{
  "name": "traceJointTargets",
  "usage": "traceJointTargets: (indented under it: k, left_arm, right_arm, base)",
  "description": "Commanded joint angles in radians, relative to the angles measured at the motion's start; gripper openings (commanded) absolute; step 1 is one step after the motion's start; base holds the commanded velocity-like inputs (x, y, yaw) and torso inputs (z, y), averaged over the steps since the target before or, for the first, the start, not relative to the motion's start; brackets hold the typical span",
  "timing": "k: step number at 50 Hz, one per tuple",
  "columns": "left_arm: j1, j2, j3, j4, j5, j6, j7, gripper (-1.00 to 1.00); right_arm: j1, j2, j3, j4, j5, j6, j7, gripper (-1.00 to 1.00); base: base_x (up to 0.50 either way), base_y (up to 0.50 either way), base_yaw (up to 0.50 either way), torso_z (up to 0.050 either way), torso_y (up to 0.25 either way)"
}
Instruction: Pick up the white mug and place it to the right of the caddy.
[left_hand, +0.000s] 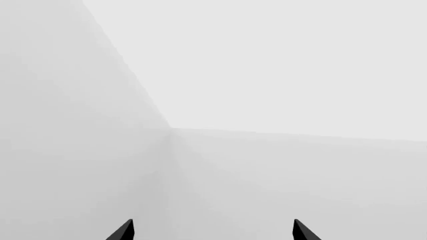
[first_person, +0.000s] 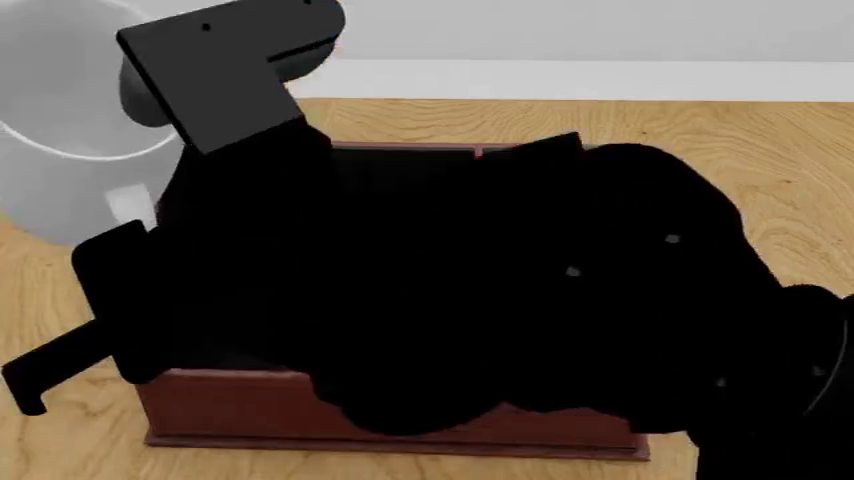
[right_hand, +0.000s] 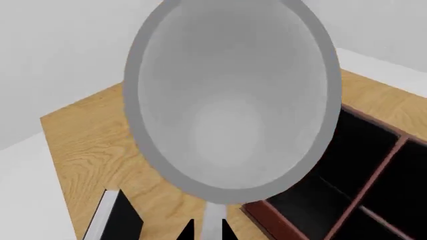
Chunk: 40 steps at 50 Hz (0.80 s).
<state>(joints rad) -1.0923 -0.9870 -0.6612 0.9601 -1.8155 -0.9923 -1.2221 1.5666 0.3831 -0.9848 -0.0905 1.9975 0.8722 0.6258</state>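
Note:
The white mug (right_hand: 233, 100) fills the right wrist view, seen from above its open mouth and lifted over the table. My right gripper (right_hand: 207, 227) is shut on the mug's handle (right_hand: 213, 220), which runs between the two black fingertips. The caddy (right_hand: 280, 220), reddish-brown with black-lined compartments, lies below and beside the mug. In the head view the mug (first_person: 54, 120) is at the upper left and my right arm (first_person: 534, 300) covers most of the caddy (first_person: 267, 410). My left gripper (left_hand: 213, 230) is open and empty, facing bare wall.
A small black book (right_hand: 117, 220) lies on the wooden table (right_hand: 87, 140) beside the caddy's corner. The table's edge and a pale floor show on that side. A white wall (first_person: 601, 30) runs behind the table.

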Motion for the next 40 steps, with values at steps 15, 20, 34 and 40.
traceJointTargets:
  k: [15, 20, 34, 40]
  left_arm:
    - [-0.056, -0.023, 0.063, -0.009, -0.002, 0.029, -0.008, 1.0]
    - [-0.059, -0.028, 0.062, -0.005, -0.005, 0.03, -0.005, 1.0]
    - [-0.091, -0.045, 0.096, -0.006, -0.005, 0.041, -0.005, 1.0]
    - [-0.082, -0.026, 0.091, -0.003, 0.007, 0.039, 0.003, 1.0]
  right_arm:
    - [0.25, 0.106, 0.113, 0.138, -0.072, 0.036, -0.075, -1.0]
    - [0.273, 0.132, 0.112, 0.195, -0.126, 0.03, -0.089, -1.0]
    - [0.371, 0.233, 0.098, 0.307, -0.233, 0.065, -0.079, -1.0]
    - [0.424, 0.275, 0.081, 0.357, -0.282, 0.095, -0.062, -1.0]
  base:
    - [0.0, 0.0, 0.0, 0.0, 0.001]
    - [0.0, 0.0, 0.0, 0.0, 0.0]
    - [0.0, 0.0, 0.0, 0.0, 0.0]
    - [0.0, 0.0, 0.0, 0.0, 0.002]
